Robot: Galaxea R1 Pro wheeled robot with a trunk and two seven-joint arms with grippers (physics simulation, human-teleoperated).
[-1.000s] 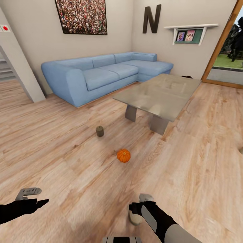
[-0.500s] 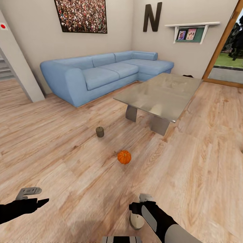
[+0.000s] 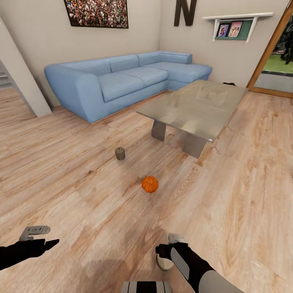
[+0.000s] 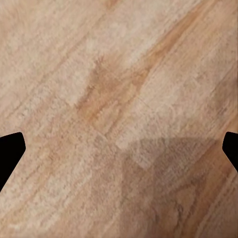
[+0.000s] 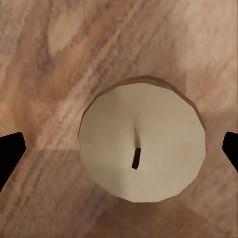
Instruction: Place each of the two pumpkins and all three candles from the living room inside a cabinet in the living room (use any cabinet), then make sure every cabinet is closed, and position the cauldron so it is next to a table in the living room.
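Your right arm reaches forward low at the head view's 5 o'clock, its right pincer (image 3: 170,249) pointing down over a pale candle (image 5: 143,158) that stands upright on the wood floor (image 3: 81,195). In the right wrist view the fingertips (image 5: 10,153) sit wide apart at either side of the candle, not touching it. Your left arm comes in at 8 o'clock, the left pincer (image 3: 38,238) pointing down above bare planks; its tips also stand wide in the left wrist view.

You can count two candles: the pale one under your right pincer and a darker candle (image 3: 119,153) near 11 o'clock of the one pumpkin (image 3: 149,184), which rests on the floor just past centre. One glass-topped surface (image 3: 195,108) stands at 1 o'clock, with one blue sofa (image 3: 122,81) behind it.
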